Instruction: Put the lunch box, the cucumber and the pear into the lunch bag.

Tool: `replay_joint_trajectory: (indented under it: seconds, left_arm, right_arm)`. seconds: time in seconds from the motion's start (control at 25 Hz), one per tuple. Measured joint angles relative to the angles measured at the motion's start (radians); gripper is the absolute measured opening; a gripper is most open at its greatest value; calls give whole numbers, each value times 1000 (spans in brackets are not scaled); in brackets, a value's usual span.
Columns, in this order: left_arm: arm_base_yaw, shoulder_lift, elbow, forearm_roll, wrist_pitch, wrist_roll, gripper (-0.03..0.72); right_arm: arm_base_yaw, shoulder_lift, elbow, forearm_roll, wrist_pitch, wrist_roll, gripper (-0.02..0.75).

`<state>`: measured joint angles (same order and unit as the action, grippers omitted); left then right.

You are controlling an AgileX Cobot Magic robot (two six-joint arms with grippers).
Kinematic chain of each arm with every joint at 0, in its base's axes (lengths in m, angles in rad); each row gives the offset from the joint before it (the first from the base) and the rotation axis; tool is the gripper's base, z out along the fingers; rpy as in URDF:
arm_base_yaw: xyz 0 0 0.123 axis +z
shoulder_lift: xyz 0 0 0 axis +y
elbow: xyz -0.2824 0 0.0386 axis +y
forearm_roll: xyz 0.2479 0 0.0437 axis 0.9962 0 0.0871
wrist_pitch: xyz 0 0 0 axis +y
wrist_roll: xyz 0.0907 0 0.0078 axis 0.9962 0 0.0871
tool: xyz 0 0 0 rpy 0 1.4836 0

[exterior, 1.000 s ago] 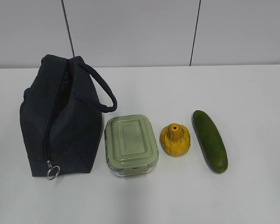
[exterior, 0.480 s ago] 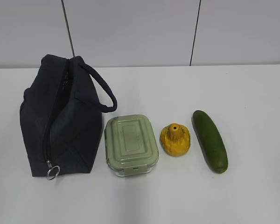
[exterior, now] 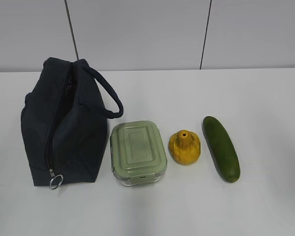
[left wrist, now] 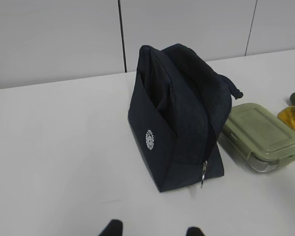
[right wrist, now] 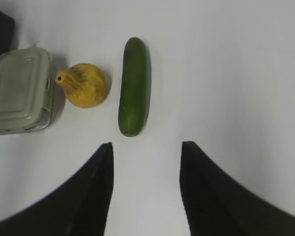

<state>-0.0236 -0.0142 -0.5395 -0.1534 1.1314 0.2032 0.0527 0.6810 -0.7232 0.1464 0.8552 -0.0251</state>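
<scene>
The dark navy lunch bag (exterior: 64,128) stands at the left of the white table, its top zipper partly undone and a silver ring pull (exterior: 56,181) at the front. To its right lie the sage-lidded lunch box (exterior: 137,151), the yellow pear (exterior: 185,146) and the dark green cucumber (exterior: 221,148) in a row. Neither arm shows in the exterior view. My left gripper (left wrist: 153,229) is open over bare table short of the lunch bag (left wrist: 179,123). Open too is my right gripper (right wrist: 146,147), hanging just short of the cucumber (right wrist: 133,86), with nothing between its fingers.
A pale panelled wall (exterior: 147,34) runs behind the table's far edge. The bag's padded loop handle (exterior: 110,101) arches toward the lunch box. White tabletop (exterior: 265,98) extends to the right of the cucumber and in front of all the items.
</scene>
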Motion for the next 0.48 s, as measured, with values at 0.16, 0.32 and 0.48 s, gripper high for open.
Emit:
replay_joint_trajectory:
  seconds: [0.16, 0.32, 0.48]
  left_arm:
    - [0, 0, 0, 0, 0, 0, 242]
    - [0, 0, 0, 0, 0, 0, 242]
    - [0, 0, 0, 0, 0, 0, 242]
  right_arm:
    - [0, 346, -145, 58, -18, -62, 350]
    - [0, 703, -344, 104, 43, -113, 350]
    - [0, 1091, -615, 120, 176, -126, 349]
